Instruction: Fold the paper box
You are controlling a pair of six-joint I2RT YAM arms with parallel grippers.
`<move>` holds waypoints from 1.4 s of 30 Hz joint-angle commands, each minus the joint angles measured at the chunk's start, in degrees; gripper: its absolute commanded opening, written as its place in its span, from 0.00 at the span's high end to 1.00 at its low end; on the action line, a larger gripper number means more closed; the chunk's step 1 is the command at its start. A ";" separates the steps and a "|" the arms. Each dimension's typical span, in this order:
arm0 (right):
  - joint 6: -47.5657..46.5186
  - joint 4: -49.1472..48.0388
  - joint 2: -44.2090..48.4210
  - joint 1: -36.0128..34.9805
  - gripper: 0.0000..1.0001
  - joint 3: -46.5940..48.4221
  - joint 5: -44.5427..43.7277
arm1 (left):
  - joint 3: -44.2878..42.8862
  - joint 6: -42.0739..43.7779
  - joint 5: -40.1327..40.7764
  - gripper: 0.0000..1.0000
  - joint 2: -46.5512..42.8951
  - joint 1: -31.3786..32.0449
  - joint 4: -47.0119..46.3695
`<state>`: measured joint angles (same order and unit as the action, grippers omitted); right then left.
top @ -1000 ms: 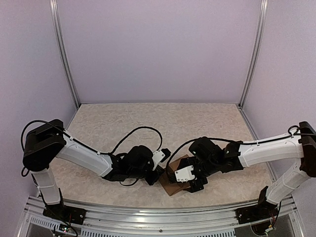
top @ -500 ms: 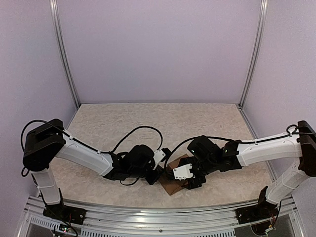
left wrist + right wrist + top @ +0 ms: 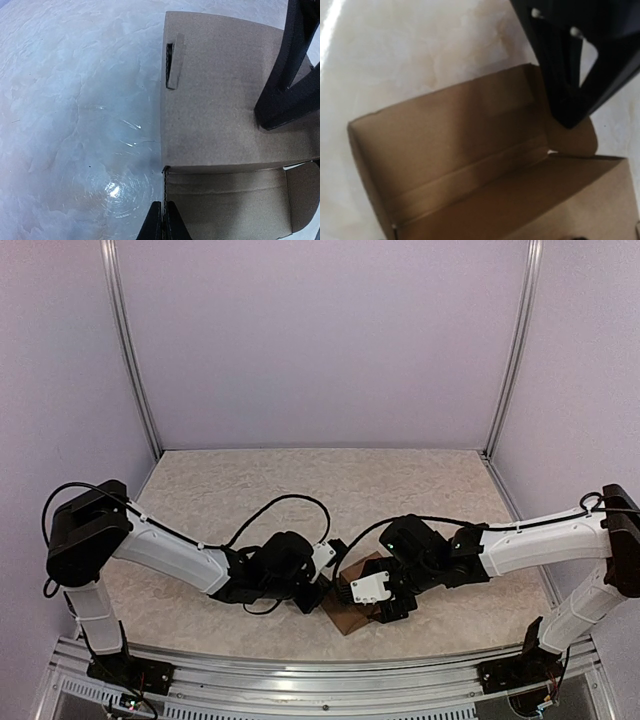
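Left tool (image 3: 162, 206) pinches paper box (image 3: 220, 100) wall (at 1 corner).

Lilac walls (image 3: 320, 340), metal posts (image 3: 130, 360), marbled tabletop (image 3: 300, 480)

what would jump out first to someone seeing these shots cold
The brown paper box, partly folded with one side open, sits near the front edge of the table. Both arms crowd it: the left gripper is pinched shut on a wall edge, and the right gripper reaches over its top panel.
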<state>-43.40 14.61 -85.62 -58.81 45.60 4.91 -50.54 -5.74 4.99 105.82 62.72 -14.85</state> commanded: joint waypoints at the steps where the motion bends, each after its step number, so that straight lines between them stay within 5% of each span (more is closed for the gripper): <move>1: 0.48 5.49 -2.40 0.53 0.23 -0.43 -0.49 | -3.71 0.27 -0.68 0.97 -0.02 -0.29 3.61; 17: 0.38 5.12 -2.55 0.53 0.20 -1.15 0.17 | -7.58 -1.71 -2.96 0.97 -0.65 -1.20 8.84; 42: 1.25 5.42 -3.50 1.82 0.20 -0.58 1.51 | -1.46 -2.43 0.96 0.99 -1.62 1.64 3.03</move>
<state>-43.57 14.26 -86.46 -57.71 46.11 5.82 -53.04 -7.42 5.98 105.69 63.22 -9.63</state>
